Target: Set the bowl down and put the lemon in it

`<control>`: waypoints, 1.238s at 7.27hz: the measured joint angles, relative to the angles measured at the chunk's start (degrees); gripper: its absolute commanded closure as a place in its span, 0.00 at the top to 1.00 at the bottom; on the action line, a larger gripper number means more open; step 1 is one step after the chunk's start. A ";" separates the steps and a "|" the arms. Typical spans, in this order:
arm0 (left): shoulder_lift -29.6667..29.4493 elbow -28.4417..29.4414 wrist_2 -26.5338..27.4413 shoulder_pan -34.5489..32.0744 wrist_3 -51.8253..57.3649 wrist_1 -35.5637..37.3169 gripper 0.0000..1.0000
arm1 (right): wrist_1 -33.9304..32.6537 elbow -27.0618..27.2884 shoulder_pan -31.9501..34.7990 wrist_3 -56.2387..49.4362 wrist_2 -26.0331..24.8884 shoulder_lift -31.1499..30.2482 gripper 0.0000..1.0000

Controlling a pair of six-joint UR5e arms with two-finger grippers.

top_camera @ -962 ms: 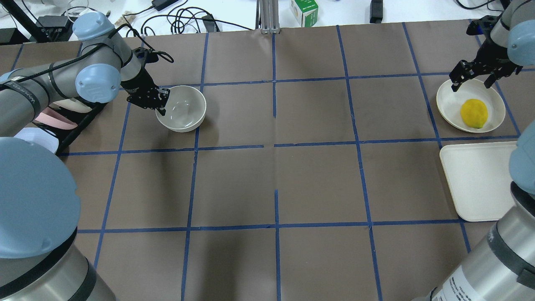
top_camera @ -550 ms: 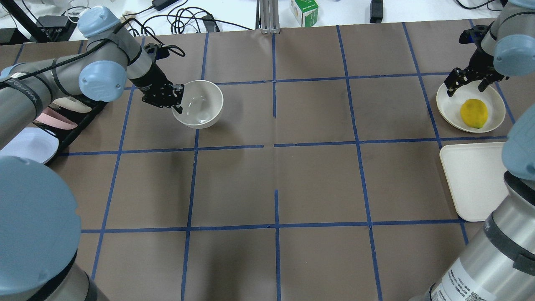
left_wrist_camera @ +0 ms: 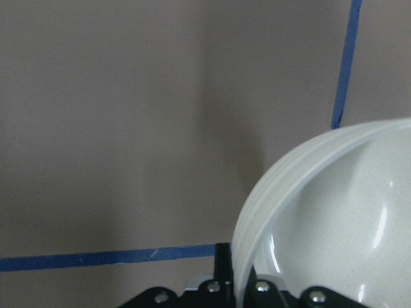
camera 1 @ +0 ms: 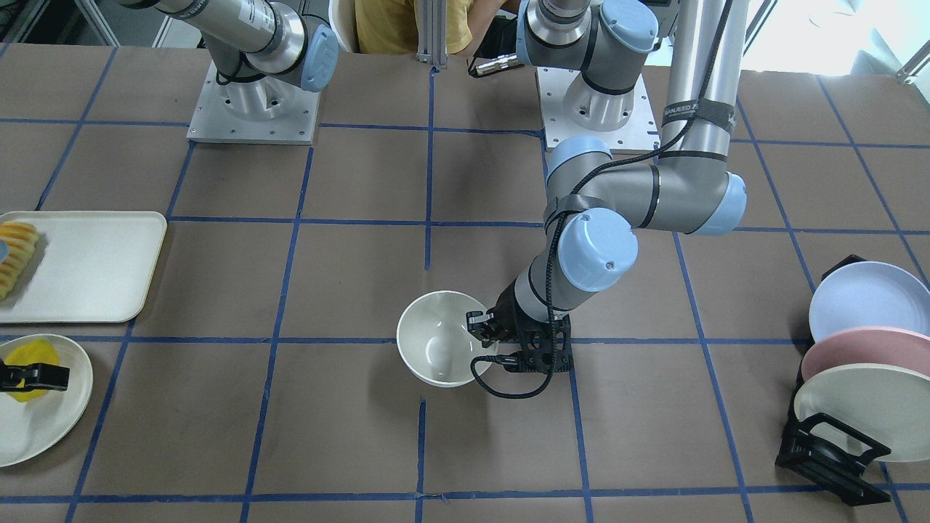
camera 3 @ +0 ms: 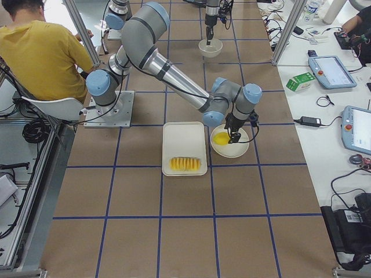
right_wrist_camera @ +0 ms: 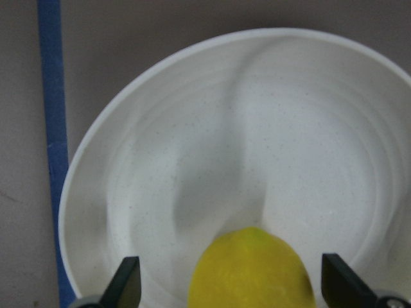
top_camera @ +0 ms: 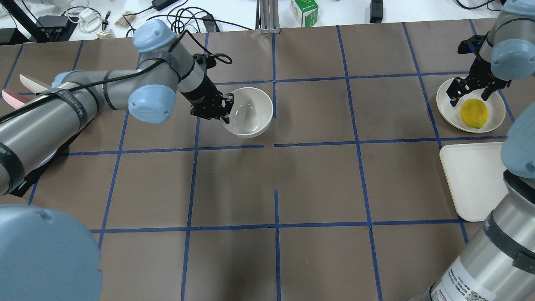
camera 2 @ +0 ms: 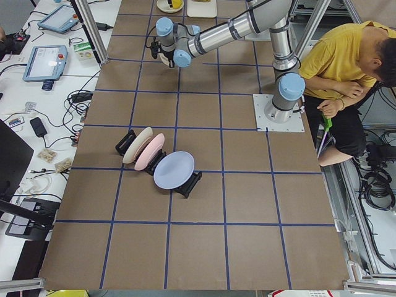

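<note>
The off-white bowl [top_camera: 250, 110] is tilted, and my left gripper [top_camera: 225, 112] is shut on its left rim, near the far middle of the table. It also shows in the front view [camera 1: 439, 345] and in the left wrist view [left_wrist_camera: 334, 218]. The yellow lemon [top_camera: 474, 113] lies on a flat cream plate [top_camera: 445, 106] at the far right. My right gripper [top_camera: 468, 95] is open and sits over the plate. In the right wrist view its fingers [right_wrist_camera: 125, 285] stand on either side of the lemon [right_wrist_camera: 253, 269] without touching it.
A cream tray [top_camera: 472, 179] lies nearer than the lemon plate; it holds a ridged bread roll. A black rack with pastel plates [camera 1: 857, 363] stands at the table's left end. A person in yellow sits behind the robot bases.
My left arm has carried the bowl to the right, from beside the plate rack toward the table's middle line. My right gripper has moved down closer to the lemon plate.
</note>
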 measured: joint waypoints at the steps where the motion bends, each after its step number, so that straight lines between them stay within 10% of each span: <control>1: -0.55 -0.45 0.16 -0.99 -1.60 1.08 0.00 | 0.33 -0.01 -0.40 -0.02 0.08 0.00 0.00; 3: -0.79 -1.01 0.26 -1.79 -2.78 1.88 0.02 | 0.79 -0.13 -1.51 -0.17 0.42 -0.11 0.00; 4: -0.77 -1.35 0.28 -1.92 -2.82 2.00 0.19 | 1.48 -0.39 -1.83 -0.12 1.33 -0.42 0.00; 5: -0.98 -1.68 0.22 -1.93 -2.73 2.07 0.79 | 2.42 -0.78 -1.81 0.18 2.70 -1.43 0.00; 6: -1.31 -1.65 0.11 -1.93 -2.77 2.19 1.00 | 3.09 -0.97 -1.44 0.78 3.60 -3.08 0.00; 9: 0.57 0.01 0.08 -0.93 -1.46 1.59 1.00 | 6.33 -3.10 5.00 7.45 6.99 -7.25 0.00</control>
